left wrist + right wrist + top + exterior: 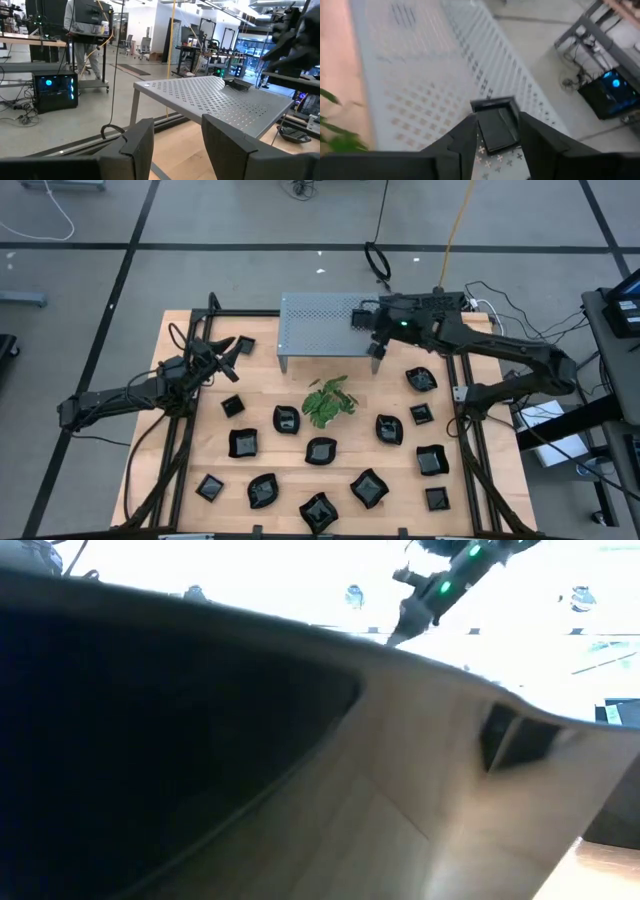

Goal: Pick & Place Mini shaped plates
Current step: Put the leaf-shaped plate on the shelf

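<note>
Black and glossy, a square mini plate (496,129) sits on the perforated stand (320,320) between the right tool's (495,145) parted fingers; nudging it could slide it off. The left tool (222,352), also parted, waits over the counter (480,510), other plates (320,450) lying around the plant (328,400).

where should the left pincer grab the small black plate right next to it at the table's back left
Take the small glossy black plate by its raised rim, coming straight down from above. It lies flat on the wooden table, so only the rim gives the fingers two faces to close on. The left pincer hovers open beside it.
</note>
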Robot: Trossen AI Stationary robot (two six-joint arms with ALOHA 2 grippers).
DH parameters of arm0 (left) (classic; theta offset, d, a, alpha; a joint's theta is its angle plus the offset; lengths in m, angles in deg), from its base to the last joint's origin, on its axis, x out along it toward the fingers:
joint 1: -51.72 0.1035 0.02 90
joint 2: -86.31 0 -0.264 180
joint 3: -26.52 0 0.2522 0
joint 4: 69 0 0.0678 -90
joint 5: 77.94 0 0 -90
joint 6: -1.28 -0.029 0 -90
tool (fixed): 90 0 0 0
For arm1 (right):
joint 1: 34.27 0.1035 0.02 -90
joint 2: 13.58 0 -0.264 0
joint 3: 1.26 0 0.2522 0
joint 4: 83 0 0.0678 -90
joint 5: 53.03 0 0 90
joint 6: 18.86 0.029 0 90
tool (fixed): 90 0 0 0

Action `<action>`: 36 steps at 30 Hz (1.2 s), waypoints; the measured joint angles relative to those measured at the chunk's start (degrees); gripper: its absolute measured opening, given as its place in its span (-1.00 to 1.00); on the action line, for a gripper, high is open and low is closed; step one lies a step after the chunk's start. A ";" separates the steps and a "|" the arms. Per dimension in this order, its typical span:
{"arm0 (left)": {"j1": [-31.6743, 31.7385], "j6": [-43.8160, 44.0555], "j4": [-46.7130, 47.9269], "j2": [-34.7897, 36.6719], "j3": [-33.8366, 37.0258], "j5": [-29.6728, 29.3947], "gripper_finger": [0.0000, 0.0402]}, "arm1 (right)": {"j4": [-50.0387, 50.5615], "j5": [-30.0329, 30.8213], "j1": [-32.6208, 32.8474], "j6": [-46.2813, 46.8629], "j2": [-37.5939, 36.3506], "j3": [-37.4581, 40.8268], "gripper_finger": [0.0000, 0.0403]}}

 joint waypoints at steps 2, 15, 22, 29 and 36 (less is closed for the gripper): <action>0.02 -0.02 -0.01 0.00 0.00 0.00 -0.15 | 2.42 -0.04 0.56 1.70 -3.64 0.00 -0.31; 0.02 -0.02 0.00 0.01 0.01 0.00 -0.15 | 43.54 -9.49 6.80 24.87 -12.28 4.63 -0.31; 0.02 -0.01 0.01 0.00 0.02 0.00 -0.15 | 37.64 -10.58 13.10 28.58 -12.24 18.66 -0.08; 0.02 -0.02 0.01 0.02 0.02 0.00 -0.15 | 28.62 -7.12 15.89 34.76 -11.86 27.44 0.04; 0.02 0.00 0.01 0.02 0.00 0.00 -0.15 | 22.92 7.58 17.09 41.04 -11.87 30.03 -0.03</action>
